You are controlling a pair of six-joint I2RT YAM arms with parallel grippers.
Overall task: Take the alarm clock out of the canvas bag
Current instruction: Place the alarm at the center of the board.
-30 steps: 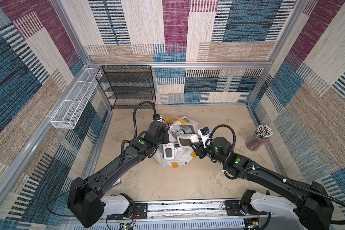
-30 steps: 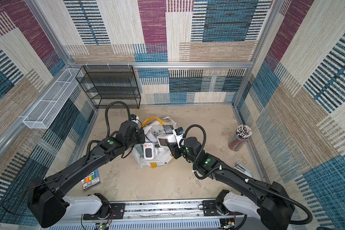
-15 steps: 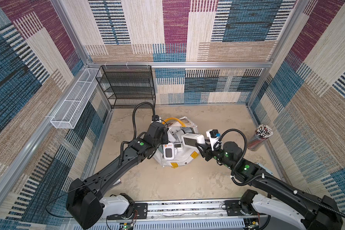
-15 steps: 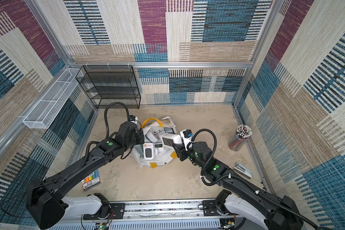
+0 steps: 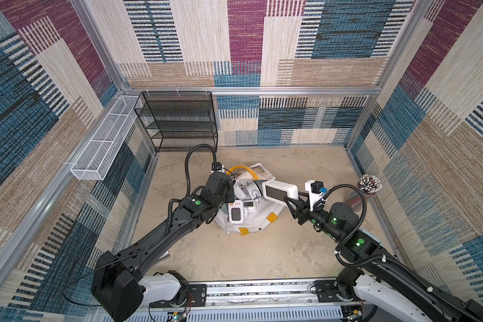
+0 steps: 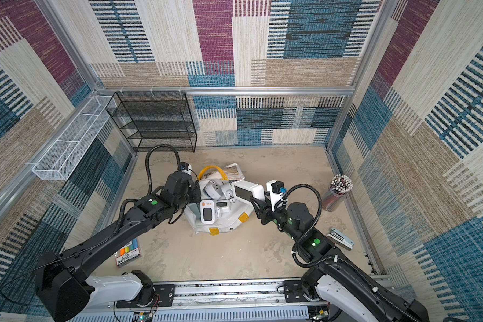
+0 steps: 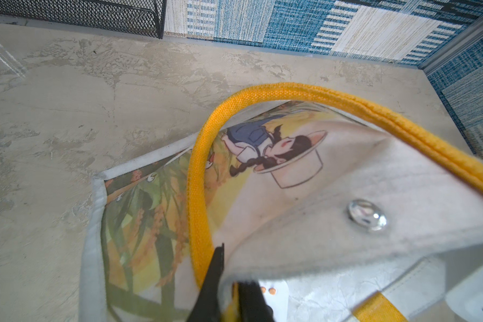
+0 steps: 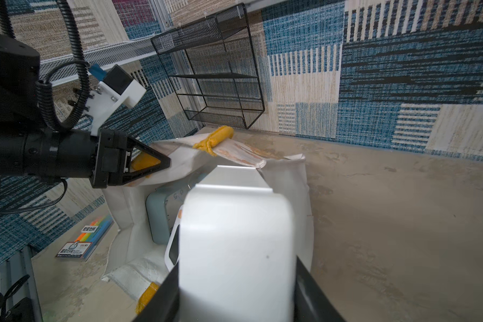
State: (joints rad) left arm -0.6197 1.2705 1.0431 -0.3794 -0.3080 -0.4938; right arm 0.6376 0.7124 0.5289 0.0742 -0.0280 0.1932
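Right gripper (image 5: 287, 199): jaws partly open, clamped on the white, dark-screened alarm clock (image 5: 278, 191) | clock: held in the air over one edge of the canvas bag (image 5: 258, 223) | left gripper (image 8: 163, 164): jaws closed, pinching the bag's rim by a yellow strap (image 7: 198, 181) | bag: slumped on the table (image 5: 262, 259), a white gadget (image 5: 236, 214) inside.

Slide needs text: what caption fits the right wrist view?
Clock held in the right jaws above the bag, its rim pinched by the left jaws.
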